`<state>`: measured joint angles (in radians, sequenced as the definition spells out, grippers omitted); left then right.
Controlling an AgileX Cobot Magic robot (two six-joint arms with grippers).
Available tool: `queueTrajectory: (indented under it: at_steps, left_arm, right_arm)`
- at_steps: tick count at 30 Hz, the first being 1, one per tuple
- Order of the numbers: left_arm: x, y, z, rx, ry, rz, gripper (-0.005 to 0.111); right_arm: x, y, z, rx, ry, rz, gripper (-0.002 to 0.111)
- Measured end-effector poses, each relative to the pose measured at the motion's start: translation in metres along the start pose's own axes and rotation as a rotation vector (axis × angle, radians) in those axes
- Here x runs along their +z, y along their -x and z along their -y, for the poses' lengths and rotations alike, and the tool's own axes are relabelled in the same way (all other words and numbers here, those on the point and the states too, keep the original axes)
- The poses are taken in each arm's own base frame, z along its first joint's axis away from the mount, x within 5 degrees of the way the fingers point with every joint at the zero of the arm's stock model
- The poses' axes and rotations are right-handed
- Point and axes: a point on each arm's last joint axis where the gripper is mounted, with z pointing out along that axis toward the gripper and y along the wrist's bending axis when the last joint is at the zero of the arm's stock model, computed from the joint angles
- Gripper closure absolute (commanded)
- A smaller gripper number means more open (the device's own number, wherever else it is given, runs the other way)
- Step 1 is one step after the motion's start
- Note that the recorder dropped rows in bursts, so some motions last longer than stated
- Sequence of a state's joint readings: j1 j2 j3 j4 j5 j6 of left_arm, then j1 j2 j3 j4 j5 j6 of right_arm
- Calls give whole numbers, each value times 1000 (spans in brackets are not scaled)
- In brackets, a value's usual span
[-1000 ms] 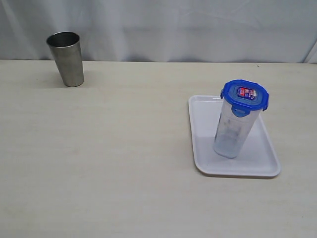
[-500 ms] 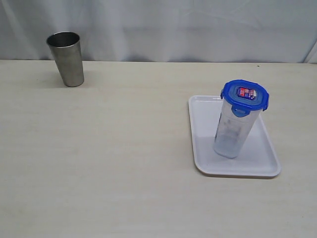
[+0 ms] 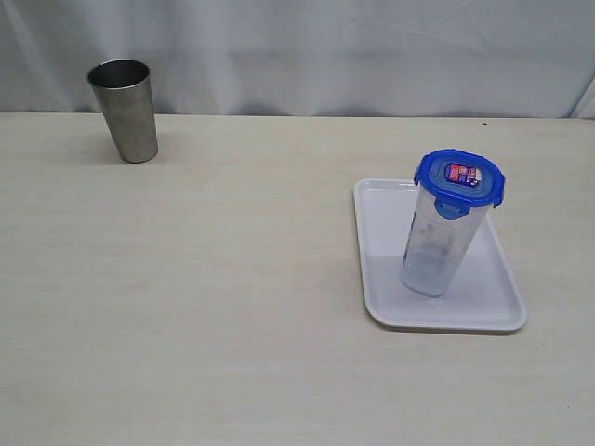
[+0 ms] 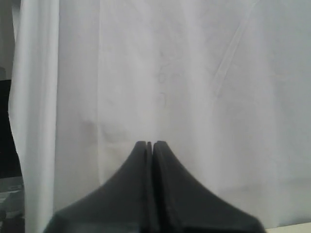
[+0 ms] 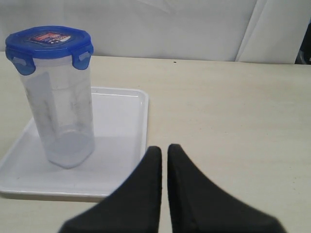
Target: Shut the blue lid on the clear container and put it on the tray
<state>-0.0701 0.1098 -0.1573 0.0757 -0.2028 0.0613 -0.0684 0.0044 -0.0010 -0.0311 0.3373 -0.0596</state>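
The clear container (image 3: 437,246) stands upright on the white tray (image 3: 386,307) at the right of the table, with the blue lid (image 3: 459,177) sitting on its top. In the right wrist view the clear container (image 5: 59,109), blue lid (image 5: 48,40) and tray (image 5: 124,126) lie ahead and to one side of my right gripper (image 5: 164,148), which is shut, empty and apart from them. My left gripper (image 4: 150,143) is shut on nothing and faces a white curtain. Neither arm shows in the exterior view.
A steel cup (image 3: 125,110) stands upright at the table's far left, near the white curtain (image 3: 325,46) behind the table. The tabletop (image 3: 204,297) is pale wood.
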Motion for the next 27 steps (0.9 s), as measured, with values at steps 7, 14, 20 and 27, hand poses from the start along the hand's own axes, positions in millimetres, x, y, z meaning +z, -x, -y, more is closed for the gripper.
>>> queueTrajectory:
  at_steps: [7,14,20,27]
  left_arm:
    - [-9,-16,2,84,0,-11,107]
    - [-12,-37,5,122,-12,-76,107]
    - [-16,-49,6,98,-14,-126,107]
    - [-19,-58,7,93,-25,-220,107]
  right_arm:
    - [0,0,0,0,0,0,104]
    - [0,0,0,0,0,0,104]
    - [0,0,0,0,0,0,104]
    - [0,0,0,0,0,0,104]
